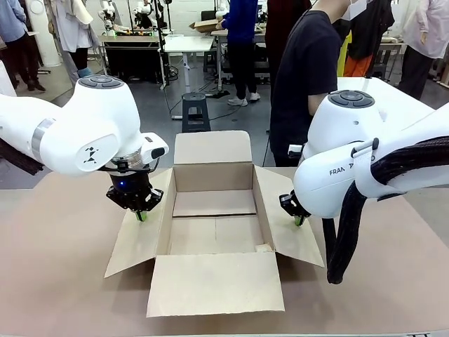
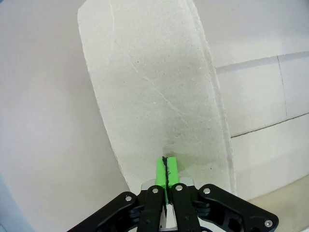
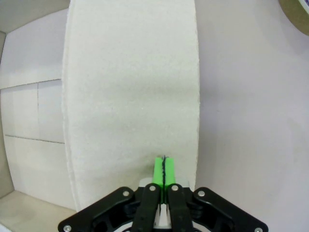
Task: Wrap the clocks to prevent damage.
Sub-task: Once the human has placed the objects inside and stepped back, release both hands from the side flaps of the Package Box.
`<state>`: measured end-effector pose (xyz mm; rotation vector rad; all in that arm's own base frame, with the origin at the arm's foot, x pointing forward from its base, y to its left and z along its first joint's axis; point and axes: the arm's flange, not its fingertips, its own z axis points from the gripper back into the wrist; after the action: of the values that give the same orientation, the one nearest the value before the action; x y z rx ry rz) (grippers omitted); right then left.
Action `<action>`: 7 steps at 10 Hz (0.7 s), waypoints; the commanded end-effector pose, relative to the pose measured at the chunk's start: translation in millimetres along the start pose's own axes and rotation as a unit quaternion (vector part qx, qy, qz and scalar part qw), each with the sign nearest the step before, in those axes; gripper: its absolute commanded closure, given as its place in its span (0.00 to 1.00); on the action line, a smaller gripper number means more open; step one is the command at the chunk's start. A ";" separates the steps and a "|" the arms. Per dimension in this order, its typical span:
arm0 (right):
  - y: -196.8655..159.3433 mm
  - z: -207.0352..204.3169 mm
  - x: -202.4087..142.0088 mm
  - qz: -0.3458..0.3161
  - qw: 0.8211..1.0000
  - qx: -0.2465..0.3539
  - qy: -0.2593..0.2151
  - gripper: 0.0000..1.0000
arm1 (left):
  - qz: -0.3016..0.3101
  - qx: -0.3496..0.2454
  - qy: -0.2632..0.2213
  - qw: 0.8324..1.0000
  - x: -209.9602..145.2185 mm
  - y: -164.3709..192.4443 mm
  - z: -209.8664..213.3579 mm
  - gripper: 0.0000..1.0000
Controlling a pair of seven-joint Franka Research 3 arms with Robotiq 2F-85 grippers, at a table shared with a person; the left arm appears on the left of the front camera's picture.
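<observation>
Left end effector (image 1: 142,213) and right end effector (image 1: 299,220), clenched empty, sat on the box's (image 1: 214,177) side flaps (image 1: 133,242) — best pressed lightly, evenly.

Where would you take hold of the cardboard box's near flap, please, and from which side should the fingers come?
I would pinch the near flap at its free edge, the one closest to the robot, coming in low from the robot's side. It is a thin sheet hinged to the cardboard box and splayed outward, so only that edge and its corners offer a bite, probably.
</observation>
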<state>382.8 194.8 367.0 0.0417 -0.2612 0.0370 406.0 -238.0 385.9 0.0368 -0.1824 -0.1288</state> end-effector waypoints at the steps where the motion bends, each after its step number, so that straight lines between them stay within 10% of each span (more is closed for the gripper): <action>1: 0.1 -0.4 -0.1 0.003 1.000 -0.003 -0.001 0.99 | -0.003 0.004 -0.001 1.000 -0.6 -0.1 0.1 1.00; 7: 0.1 -0.4 -0.1 0.003 1.000 -0.003 -0.001 0.99 | -0.003 0.004 -0.001 1.000 -0.6 -0.1 0.1 1.00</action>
<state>382.8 194.8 367.0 0.0417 -0.2612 0.0370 406.0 -238.0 385.9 0.0368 -0.1824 -0.1288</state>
